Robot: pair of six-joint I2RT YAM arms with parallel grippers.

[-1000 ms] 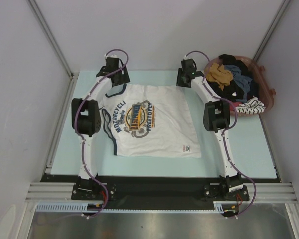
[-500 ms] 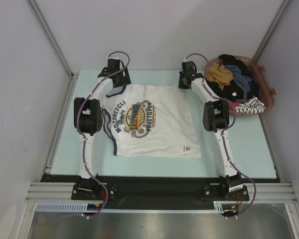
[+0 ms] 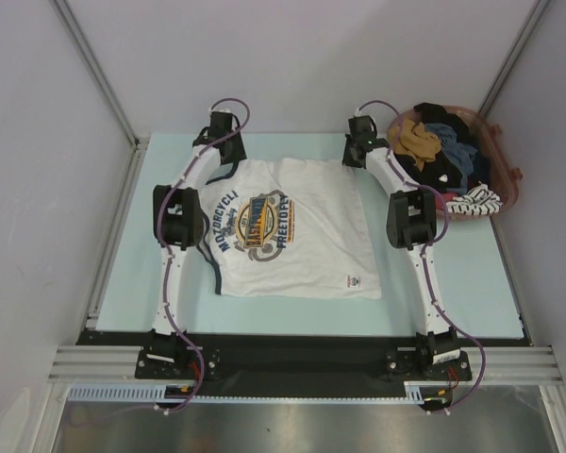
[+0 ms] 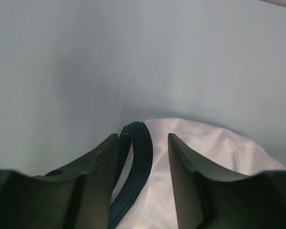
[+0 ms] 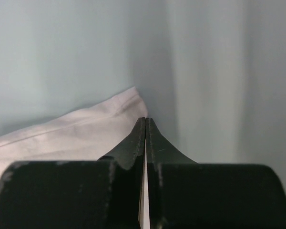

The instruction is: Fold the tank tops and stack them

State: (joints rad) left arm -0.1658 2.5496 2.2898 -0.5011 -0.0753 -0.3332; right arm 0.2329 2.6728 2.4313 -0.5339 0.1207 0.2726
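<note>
The white tank top (image 3: 292,236) with navy trim and a printed chest lies flat on the pale blue table, straps to the left. My left gripper (image 3: 226,159) is at its far left corner. In the left wrist view the jaws (image 4: 143,136) stand apart, with the navy strap (image 4: 140,157) and white cloth (image 4: 205,148) between them, unpinched. My right gripper (image 3: 356,159) is at the far right corner. In the right wrist view it (image 5: 146,119) is shut, a thin sliver of white cloth (image 5: 86,129) caught between the fingers. Some grey-blue cloth (image 3: 448,137) shows in the heap at the far right.
A reddish basket (image 3: 509,179) at the far right of the table holds a jumble of black, mustard, blue and striped clothes (image 3: 472,200). Grey walls close in the table at the back and both sides. Bare table (image 3: 123,264) lies left of the top.
The right gripper has shut on the top's far right corner. The left gripper has slid a little farther and right, and its jaws have narrowed round the navy strap.
</note>
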